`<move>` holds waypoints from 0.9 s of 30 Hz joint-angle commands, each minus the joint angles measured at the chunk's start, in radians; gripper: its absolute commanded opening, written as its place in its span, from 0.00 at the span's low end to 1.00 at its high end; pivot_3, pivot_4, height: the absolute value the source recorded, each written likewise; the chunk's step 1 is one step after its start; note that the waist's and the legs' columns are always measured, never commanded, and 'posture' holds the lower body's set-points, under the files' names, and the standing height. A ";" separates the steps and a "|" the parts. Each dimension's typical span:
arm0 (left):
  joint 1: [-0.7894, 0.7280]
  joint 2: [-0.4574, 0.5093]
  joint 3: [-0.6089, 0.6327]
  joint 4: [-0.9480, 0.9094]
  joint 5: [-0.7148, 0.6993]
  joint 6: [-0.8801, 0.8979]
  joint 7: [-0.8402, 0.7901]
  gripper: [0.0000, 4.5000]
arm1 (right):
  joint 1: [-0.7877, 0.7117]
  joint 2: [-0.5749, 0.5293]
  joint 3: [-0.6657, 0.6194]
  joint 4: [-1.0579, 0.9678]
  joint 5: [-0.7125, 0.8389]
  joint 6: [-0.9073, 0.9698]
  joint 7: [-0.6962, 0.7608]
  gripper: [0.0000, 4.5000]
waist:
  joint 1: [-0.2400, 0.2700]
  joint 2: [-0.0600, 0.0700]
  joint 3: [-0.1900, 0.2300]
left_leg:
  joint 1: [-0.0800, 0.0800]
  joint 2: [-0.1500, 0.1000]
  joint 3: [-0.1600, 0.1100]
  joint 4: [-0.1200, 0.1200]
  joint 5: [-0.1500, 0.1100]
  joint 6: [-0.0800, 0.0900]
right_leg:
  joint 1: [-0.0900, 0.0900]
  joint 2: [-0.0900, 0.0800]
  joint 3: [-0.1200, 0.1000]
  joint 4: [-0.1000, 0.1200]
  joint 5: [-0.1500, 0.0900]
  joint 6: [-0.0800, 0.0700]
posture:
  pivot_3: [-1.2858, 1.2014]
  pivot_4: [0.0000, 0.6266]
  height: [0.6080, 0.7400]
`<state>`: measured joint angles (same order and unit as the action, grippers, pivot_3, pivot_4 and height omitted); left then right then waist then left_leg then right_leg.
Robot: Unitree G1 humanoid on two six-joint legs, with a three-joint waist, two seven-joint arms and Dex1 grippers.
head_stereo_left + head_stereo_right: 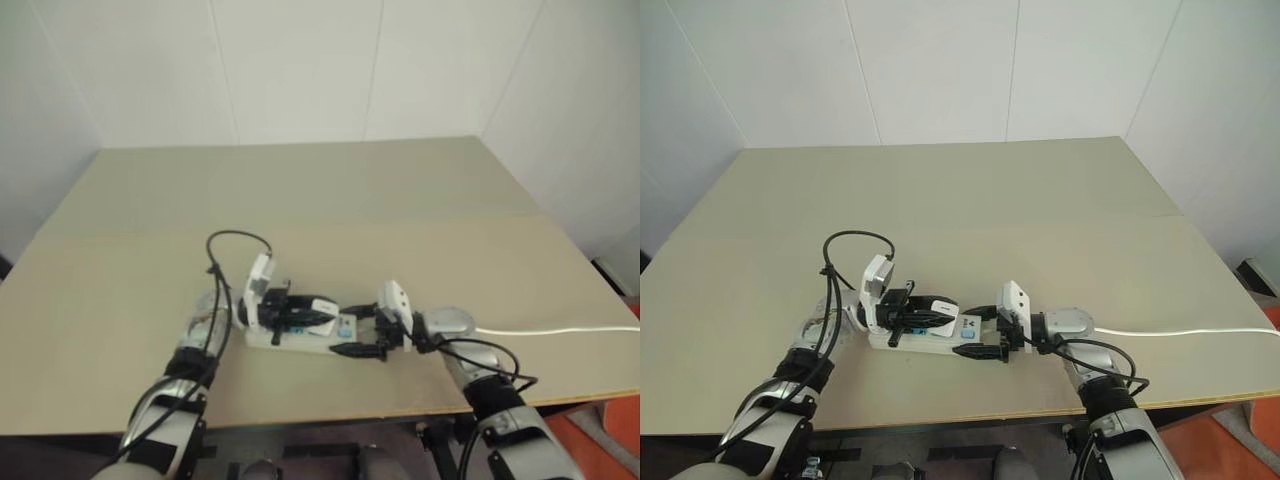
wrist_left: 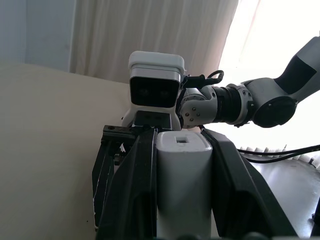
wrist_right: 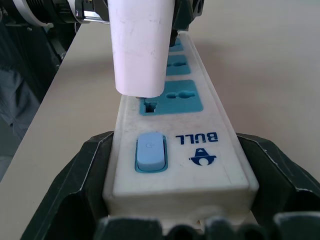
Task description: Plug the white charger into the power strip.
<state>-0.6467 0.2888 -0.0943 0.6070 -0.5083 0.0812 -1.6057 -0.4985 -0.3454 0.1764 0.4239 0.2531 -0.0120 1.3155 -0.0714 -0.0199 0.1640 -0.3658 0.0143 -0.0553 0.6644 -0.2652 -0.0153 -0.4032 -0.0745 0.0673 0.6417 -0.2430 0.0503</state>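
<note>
The power strip lies on the table, a long white bar with blue sockets and a blue switch at its right end. My right gripper is shut on that end, one black finger on each long side. The white charger is upright in my left gripper, which is shut on it. Its underside hovers just over the socket next to the switch, a thin gap still showing. The left wrist view has the charger between my two black fingers.
The strip's thin white cord runs right along the table towards the table's right edge. The tan table stretches back to a white wall. Its front edge is close behind both grippers. A black cable loops above my left wrist.
</note>
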 commanded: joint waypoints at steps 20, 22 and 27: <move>0.006 0.008 -0.025 0.088 0.083 -0.135 -0.009 0.23 | 0.006 0.015 0.020 -0.015 -0.015 -0.019 -0.015 0.76 | -0.001 0.000 -0.001 | 0.004 0.000 0.000 0.000 0.000 0.000 | 0.003 0.000 0.000 -0.001 0.000 0.000 | 0.52 0.24 1.00; 0.009 0.013 -0.033 0.103 0.093 -0.154 -0.009 0.23 | 0.004 0.017 0.020 -0.010 -0.018 -0.021 -0.016 0.76 | -0.001 0.000 -0.001 | 0.008 0.000 0.000 -0.001 0.000 0.000 | 0.007 0.000 0.000 -0.002 0.000 0.000 | 0.52 0.24 1.00; 0.004 0.036 -0.040 0.144 0.104 -0.191 -0.009 0.23 | 0.004 0.016 0.018 0.000 -0.020 -0.026 -0.013 0.76 | -0.001 0.000 -0.002 | 0.014 0.000 0.000 -0.003 -0.001 0.002 | 0.014 0.001 0.000 -0.007 -0.001 0.000 | 0.52 0.24 1.00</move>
<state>-0.6636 0.2834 -0.1188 0.6933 -0.4671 -0.0954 -1.6120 -0.4944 -0.3356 0.1847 0.4335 0.2339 -0.0237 1.2950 -0.0723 -0.0201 0.1622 -0.3515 0.0148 -0.0549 0.6618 -0.2662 -0.0136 -0.3886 -0.0737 0.0676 0.6345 -0.2436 0.0502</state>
